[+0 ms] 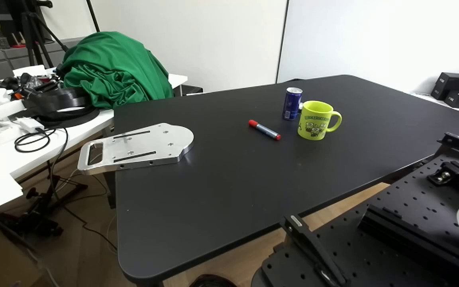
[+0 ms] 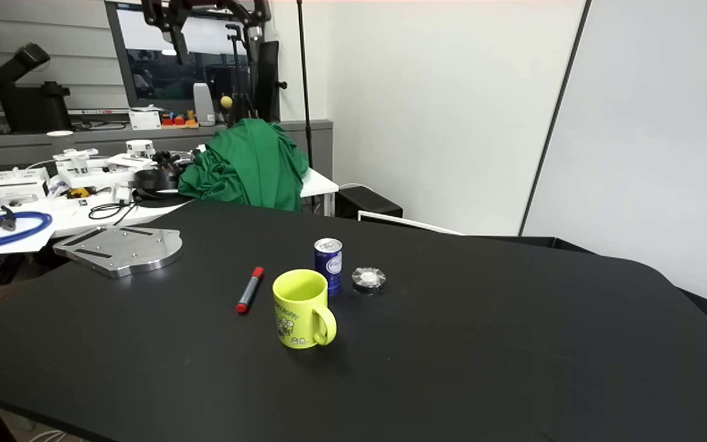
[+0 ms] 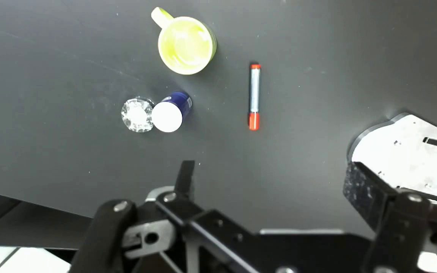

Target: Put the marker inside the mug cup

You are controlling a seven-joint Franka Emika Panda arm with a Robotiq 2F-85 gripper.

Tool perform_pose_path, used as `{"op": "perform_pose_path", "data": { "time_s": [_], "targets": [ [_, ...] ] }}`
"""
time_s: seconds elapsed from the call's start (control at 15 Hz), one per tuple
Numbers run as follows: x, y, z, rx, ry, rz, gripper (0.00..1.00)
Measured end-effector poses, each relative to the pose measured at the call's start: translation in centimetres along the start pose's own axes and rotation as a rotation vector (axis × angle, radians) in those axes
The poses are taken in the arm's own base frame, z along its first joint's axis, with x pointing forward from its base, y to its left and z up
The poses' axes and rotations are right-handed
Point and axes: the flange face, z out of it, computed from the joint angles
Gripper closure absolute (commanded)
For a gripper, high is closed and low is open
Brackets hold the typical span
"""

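The gripper (image 3: 271, 167) hangs above the surface (image 3: 298, 151), its fingers spread wide apart. In the wrist view the marker (image 3: 254, 96) lies ahead of their gap; the mug cup (image 3: 186, 46) stands upright farther ahead, to the left, the blue can (image 3: 171, 113) nearer the gripper.

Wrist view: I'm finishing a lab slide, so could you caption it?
Open gripper above the dark table, a red-ended marker lying outside an upright yellow-green mug.

Marker (image 1: 265, 130) left of mug (image 1: 314, 122) (can (image 1: 292, 104) behind), in both exterior views
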Motion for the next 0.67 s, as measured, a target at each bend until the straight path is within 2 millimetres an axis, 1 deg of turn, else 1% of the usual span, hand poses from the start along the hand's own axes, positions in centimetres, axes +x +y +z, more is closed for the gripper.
{"op": "perform_pose_path", "data": {
  "time_s": [0.07, 0.2, 0.4, 0.67],
  "targets": [
    [0.8, 0.1, 1.0, 0.003, 0.006, -0.007, 0.0],
    [2.3, 0.1, 3.9, 0.012, -0.004, -0.02, 0.0],
    [4.1, -0.1, 9.4, 0.03, -0.042, -0.027, 0.0],
    [5.7, -0.6, 16.9, 0.046, -0.062, -0.032, 0.0]
  ]
}}
